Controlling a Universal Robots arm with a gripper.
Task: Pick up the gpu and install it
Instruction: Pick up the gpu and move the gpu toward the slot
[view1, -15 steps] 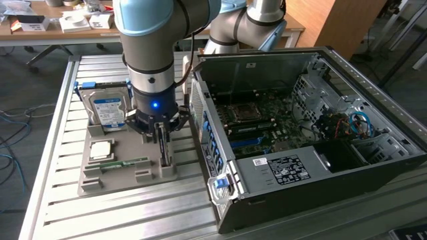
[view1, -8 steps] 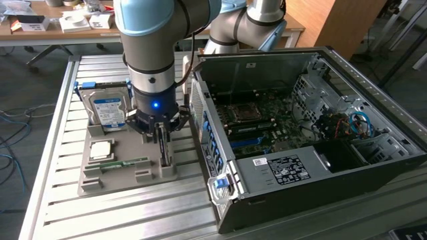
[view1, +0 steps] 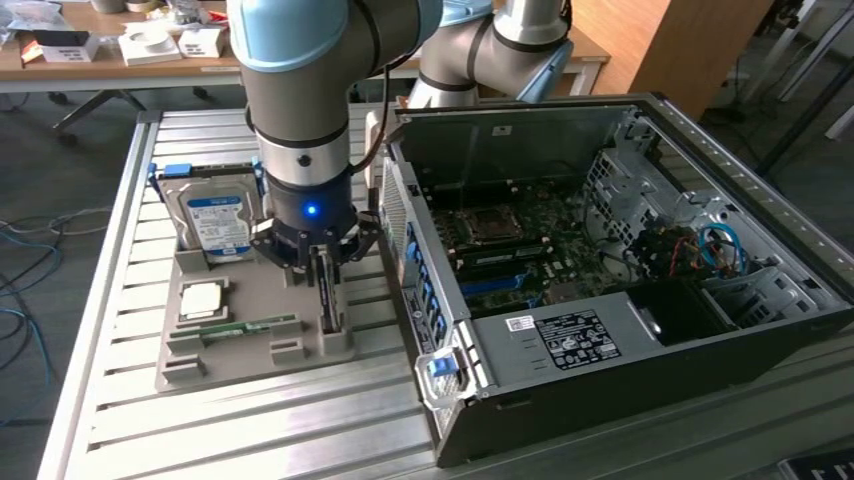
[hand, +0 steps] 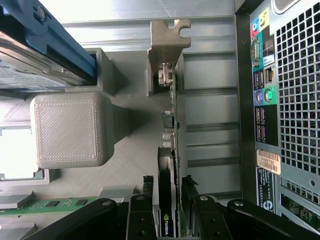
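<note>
The gpu (view1: 327, 300) stood on edge in its holder (view1: 240, 355), not yet lifted. The gripper (view1: 324, 262) straddled it, jaws still part open, not yet clamped. Lifting and seating it in the open case (view1: 521, 130) remained.

At the exterior view's lower left, a tray (view1: 200, 365) is sitting on the table (view1: 267, 430), a hard drive (view1: 218, 222) standing at its rear, the gpu (view1: 327, 295) on its right edge, beside the computer case (view1: 641, 330).
</note>
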